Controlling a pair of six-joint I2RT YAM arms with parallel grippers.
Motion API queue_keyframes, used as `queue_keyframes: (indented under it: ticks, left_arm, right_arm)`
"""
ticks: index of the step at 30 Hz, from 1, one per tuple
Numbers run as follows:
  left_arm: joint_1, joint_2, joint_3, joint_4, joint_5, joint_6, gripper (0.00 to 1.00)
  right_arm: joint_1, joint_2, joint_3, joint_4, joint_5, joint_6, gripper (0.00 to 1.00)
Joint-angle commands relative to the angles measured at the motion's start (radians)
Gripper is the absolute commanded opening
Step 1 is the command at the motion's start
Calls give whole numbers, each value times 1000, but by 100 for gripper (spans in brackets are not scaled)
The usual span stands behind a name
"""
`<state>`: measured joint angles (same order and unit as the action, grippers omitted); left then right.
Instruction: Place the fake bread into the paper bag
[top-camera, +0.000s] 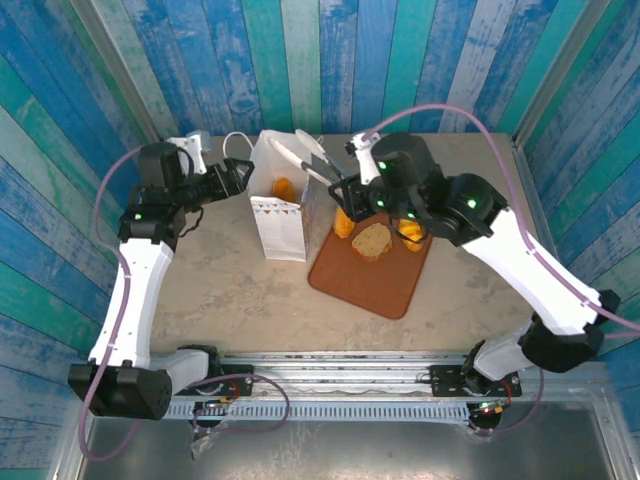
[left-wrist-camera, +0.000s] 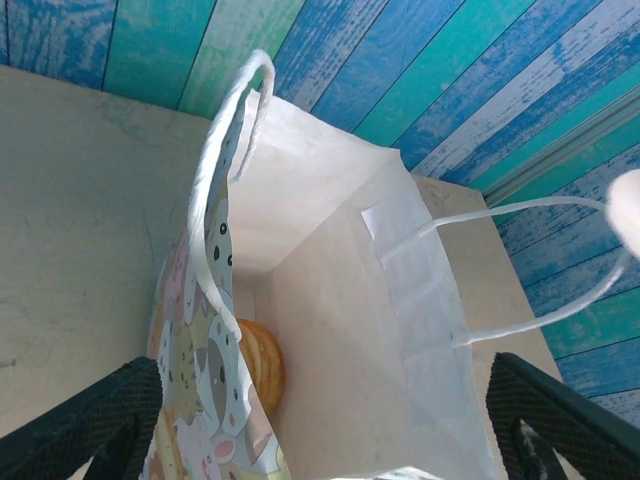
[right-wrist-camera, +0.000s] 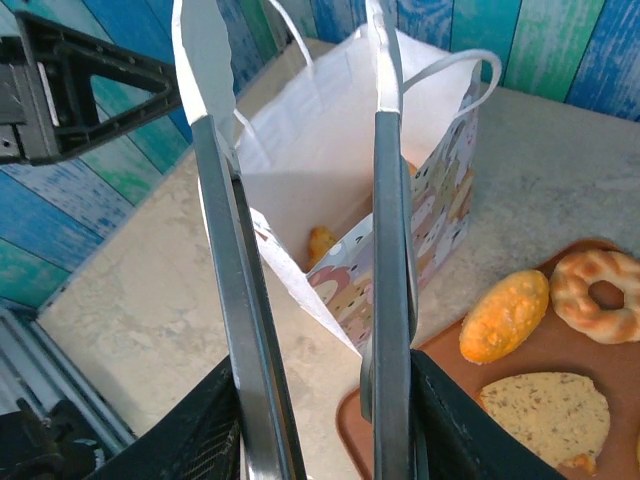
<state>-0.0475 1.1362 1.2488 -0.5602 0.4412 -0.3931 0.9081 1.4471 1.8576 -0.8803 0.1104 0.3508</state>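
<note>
The pale stone-look table (top-camera: 220, 290) is taking up most of the top view, backed by a blue and teal plank wall (top-camera: 330, 60). A flat brown tray (top-camera: 375, 285) is lying right of centre, angled on the tabletop. Just left of it the white paper bag (top-camera: 280, 225) is standing upright with its mouth open and its loop handles (left-wrist-camera: 215, 180) arching over the rim. Long metal tongs (right-wrist-camera: 235, 300) with white tips are reaching from the right, over the open mouth of the bag. Their two arms are standing apart, with nothing between the tips. The right gripper (right-wrist-camera: 320, 430) is pinching the tongs at their rear end, one black finger pressing on the outside of each arm. The left gripper (top-camera: 240, 178) is sitting at the bag's left edge with its fingers (left-wrist-camera: 100, 420) spread wide. In its wrist view they are straddling the near end of the bag, though contact cannot be told. Of the fake bread, one golden piece (left-wrist-camera: 262, 365) is lying on the bottom of the bag against the patterned wall. An oval roll (right-wrist-camera: 505, 315), a ring pastry (right-wrist-camera: 600, 293) and a toast slice (right-wrist-camera: 545, 420) are resting on the tray, near one another.
</note>
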Motion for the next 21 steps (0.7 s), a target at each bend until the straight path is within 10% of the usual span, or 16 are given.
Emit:
queue_keyframes:
  ticks: [1, 21]
  left_arm:
    - [1, -73, -30, 10, -43, 16, 93]
    - [2, -236, -158, -6, -176, 0, 94]
  right_arm:
    - [-2, -91, -48, 54, 5, 23, 41]
    - [-123, -351, -452, -280, 271, 112, 42]
